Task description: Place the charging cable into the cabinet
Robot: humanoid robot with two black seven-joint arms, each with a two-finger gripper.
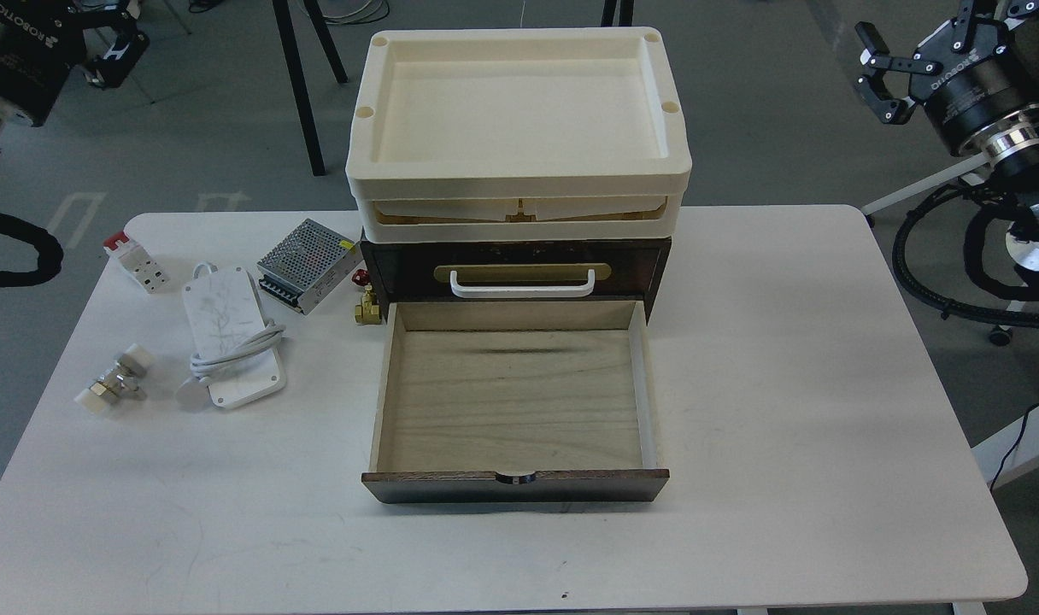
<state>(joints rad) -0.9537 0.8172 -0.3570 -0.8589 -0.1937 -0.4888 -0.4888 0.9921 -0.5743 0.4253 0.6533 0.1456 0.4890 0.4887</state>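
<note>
charging cable (pixel 231 333) lies well apart from both jaws.

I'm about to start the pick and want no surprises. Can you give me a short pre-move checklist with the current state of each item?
1. Lower drawer of the cabinet pulled open, nothing seen inside: ok.
2. Charging cable lying flat on the table, left of the drawer, uncovered: ok.
3. Cord looped around the block, plug beside it: ok.
4. Left gripper raised off the table; open or shut: cannot tell.
5. Right gripper raised, open, nothing held: ok.
6. Silver power-supply box close to the cable's far end; touching: cannot tell.
</note>
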